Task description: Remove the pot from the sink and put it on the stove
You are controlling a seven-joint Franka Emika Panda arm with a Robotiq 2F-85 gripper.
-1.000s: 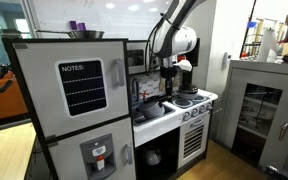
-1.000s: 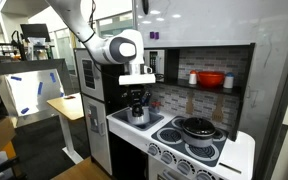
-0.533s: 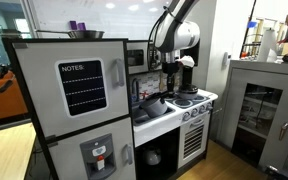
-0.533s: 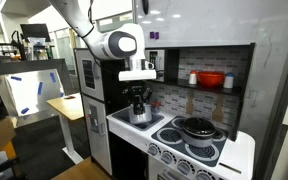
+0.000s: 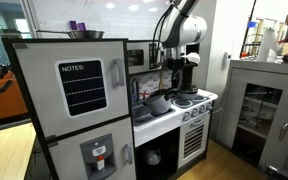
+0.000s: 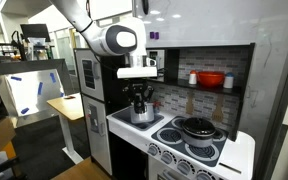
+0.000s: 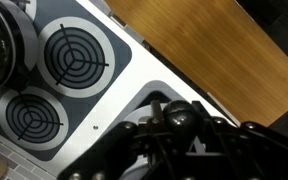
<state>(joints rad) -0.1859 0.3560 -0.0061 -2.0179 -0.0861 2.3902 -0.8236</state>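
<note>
The silver pot point(image 6: 141, 113) hangs just above the sink point(image 6: 127, 124) of the toy kitchen; it also shows in an exterior view point(image 5: 160, 103). My gripper point(image 6: 139, 98) points straight down over it and is shut on the pot's black handle. In the wrist view my fingers point(image 7: 176, 122) clamp the handle from both sides and hide most of the pot. The white stove point(image 7: 114, 75) with its round burners point(image 7: 74, 58) lies beside the sink, to the right of the pot point(image 6: 189, 140).
A black pot point(image 6: 197, 127) sits on a back burner and shows at the wrist view's edge point(image 7: 2, 42). A red bowl point(image 6: 210, 79) and small bottles stand on the shelf above the stove. A faucet point(image 5: 136, 90) rises behind the sink. The toy fridge point(image 5: 79, 100) stands beside the sink.
My arm has risen a little, and the pot has come up with it out of the sink. The gripper has stayed shut on the handle.
</note>
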